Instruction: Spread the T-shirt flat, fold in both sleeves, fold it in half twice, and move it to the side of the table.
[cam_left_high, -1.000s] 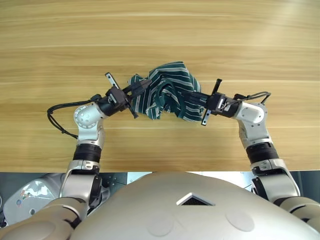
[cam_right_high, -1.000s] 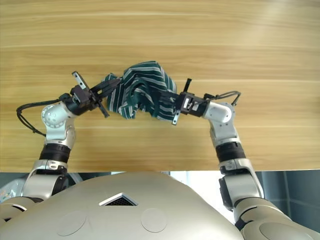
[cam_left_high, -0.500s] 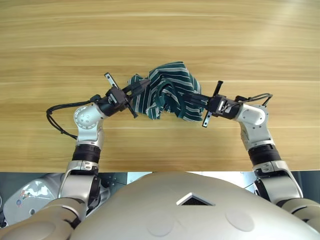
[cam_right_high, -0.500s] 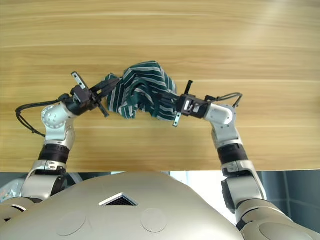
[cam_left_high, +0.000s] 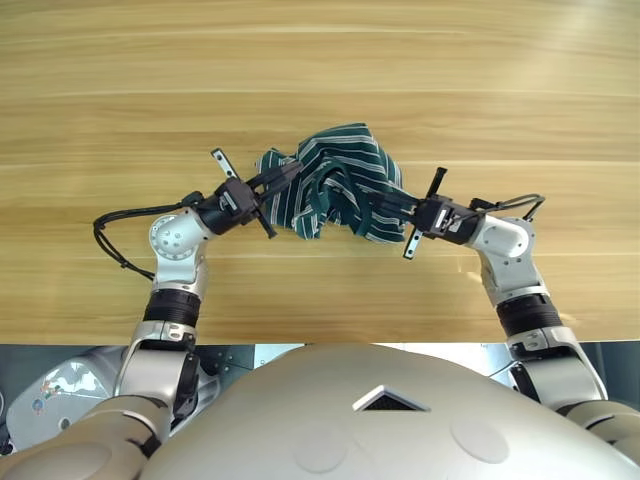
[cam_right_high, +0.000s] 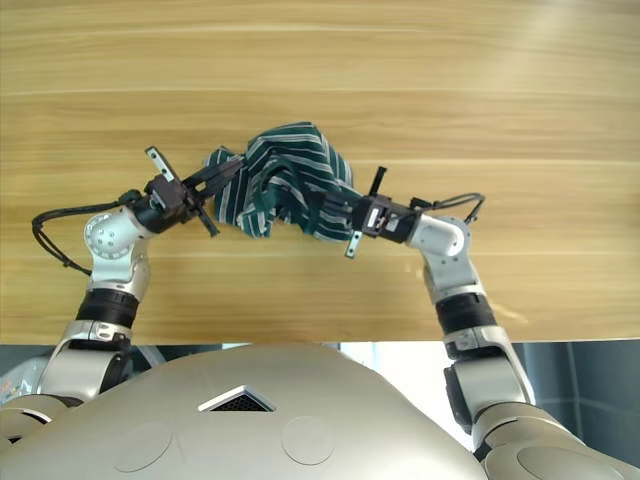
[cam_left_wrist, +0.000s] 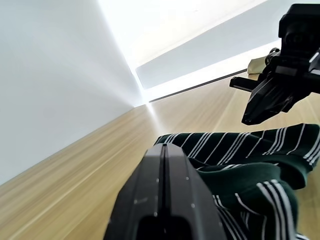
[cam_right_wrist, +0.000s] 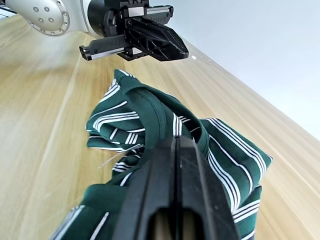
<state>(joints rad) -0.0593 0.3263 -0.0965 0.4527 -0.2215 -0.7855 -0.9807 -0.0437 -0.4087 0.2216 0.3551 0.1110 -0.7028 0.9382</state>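
A dark green T-shirt with white stripes (cam_left_high: 335, 190) lies crumpled in a heap at the middle of the wooden table (cam_left_high: 320, 60). My left gripper (cam_left_high: 292, 168) is at the heap's left edge, fingers shut, with its tip above the cloth. From the other side my right gripper (cam_left_high: 387, 204) reaches over the heap's right edge, also shut, no cloth at its tip. In the left wrist view the shut fingers (cam_left_wrist: 164, 165) point at the T-shirt (cam_left_wrist: 250, 170). A raised ridge of the T-shirt (cam_right_wrist: 125, 115) lies below the shut right gripper (cam_right_wrist: 175, 140) in the right wrist view.
Bare wood stretches far beyond the heap and to both sides. The table's near edge (cam_left_high: 320, 342) runs just below both forearms. A black cable (cam_left_high: 115, 235) loops out from the left wrist.
The right wrist has drawn slightly back toward the near edge and the gripper has tilted a little. The shirt and the left arm have hardly moved.
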